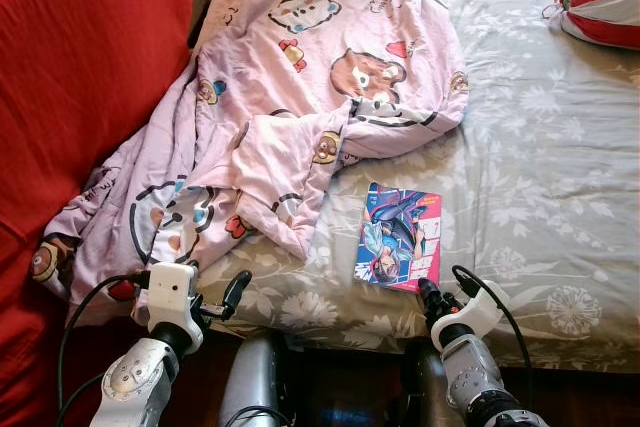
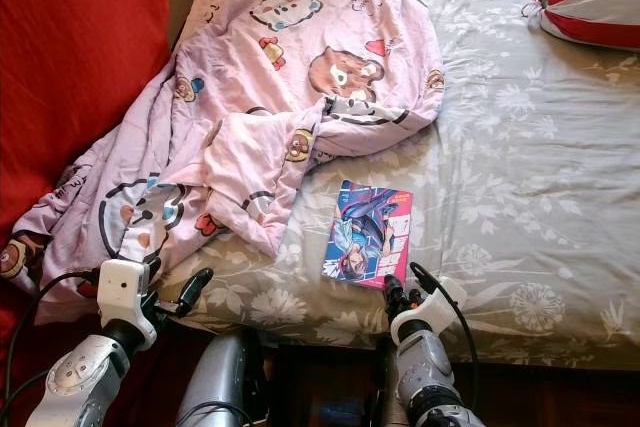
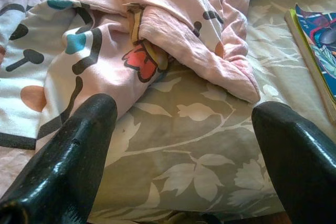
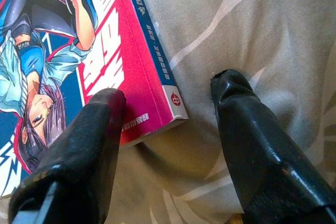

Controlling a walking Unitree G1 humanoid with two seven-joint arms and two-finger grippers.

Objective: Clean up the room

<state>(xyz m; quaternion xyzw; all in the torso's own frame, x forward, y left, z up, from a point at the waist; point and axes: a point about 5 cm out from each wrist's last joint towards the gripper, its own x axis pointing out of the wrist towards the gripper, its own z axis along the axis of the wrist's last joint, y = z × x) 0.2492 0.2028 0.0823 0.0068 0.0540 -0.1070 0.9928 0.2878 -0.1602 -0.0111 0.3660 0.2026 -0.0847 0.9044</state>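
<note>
On the bed (image 1: 560,157), right gripper (image 4: 168,103) fingers spread around manga book (image 1: 398,237) corner, left gripper (image 3: 184,124) fingers spread near blanket (image 1: 300,77)

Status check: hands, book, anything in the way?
Right hand open at the book's near corner, not gripping. Left hand open over bare sheet by the blanket. Nothing blocking the book.

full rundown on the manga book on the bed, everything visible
The manga book is a thin paperback with a glossy-looking cover: a drawn character in blue and teal, with a blue spine and white lettering on a pink-red band. It lies flat, closed, cover up, on the grey floral bedsheet near the bed's front edge, just clear of the pink cartoon blanket. The open right tool straddles its near spine corner.
</note>
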